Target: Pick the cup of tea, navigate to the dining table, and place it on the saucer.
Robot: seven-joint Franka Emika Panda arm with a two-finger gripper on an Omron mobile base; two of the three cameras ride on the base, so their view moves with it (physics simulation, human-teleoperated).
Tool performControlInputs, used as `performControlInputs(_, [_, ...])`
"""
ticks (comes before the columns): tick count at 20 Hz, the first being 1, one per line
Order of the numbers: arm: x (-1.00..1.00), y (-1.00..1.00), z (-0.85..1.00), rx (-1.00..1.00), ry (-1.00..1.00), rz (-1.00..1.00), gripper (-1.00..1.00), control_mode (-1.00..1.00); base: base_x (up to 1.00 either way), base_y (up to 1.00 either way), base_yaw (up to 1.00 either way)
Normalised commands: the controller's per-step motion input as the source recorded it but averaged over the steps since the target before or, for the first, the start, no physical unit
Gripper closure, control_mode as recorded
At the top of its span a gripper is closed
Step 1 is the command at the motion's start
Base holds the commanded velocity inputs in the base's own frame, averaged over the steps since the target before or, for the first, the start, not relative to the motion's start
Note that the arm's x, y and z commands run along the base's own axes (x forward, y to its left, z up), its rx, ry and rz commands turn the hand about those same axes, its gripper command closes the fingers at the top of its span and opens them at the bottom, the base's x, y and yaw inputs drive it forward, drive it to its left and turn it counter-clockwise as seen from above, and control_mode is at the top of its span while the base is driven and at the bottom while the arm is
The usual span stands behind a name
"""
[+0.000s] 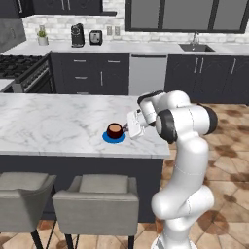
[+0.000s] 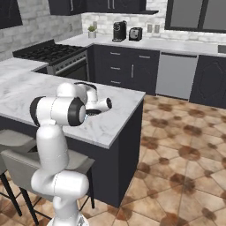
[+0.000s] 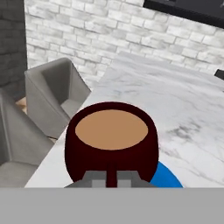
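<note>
marble table point(image 1: 58, 121) bears the saucer point(image 1: 113, 137); the cup point(image 1: 115, 130) sits on it, gripper point(image 1: 127, 128) at its 3 o'clock, clamped on the handle.

1 cup of tea point(image 1: 115, 130) sits directly at the gripper point(image 1: 127, 128) tips, 1 blue saucer point(image 1: 113, 138) under it. 2 grey stools point(image 1: 95, 195) stand below the gripper. Far beyond it: 1 coffee machine point(image 1: 77, 35), 1 toaster point(image 1: 96, 37), 1 potted plant point(image 1: 43, 37).
</note>
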Motion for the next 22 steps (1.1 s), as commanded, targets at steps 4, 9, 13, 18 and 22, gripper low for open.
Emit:
performControlInputs(4, [0.15, 0.00, -0.12, 0.00, 0.00, 0.00, 1.00, -1.00, 0.00, 0.00, 0.00])
performControlInputs(9, [0.21, 0.00, -0.10, 0.00, 0.00, 0.00, 1.00, -1.00, 0.00, 0.00, 0.00])
performControlInputs(13, [0.25, 0.00, -0.09, 0.00, 0.00, 0.00, 1.00, -1.00, 0.00, 0.00, 0.00])
performControlInputs(18, [0.14, 0.01, -0.15, 0.00, 0.00, 0.00, 1.00, -1.00, 0.00, 0.00, 0.00])
performControlInputs(22, [0.18, 0.04, -0.15, 0.00, 0.00, 0.00, 1.00, -1.00, 0.00, 0.00, 0.00])
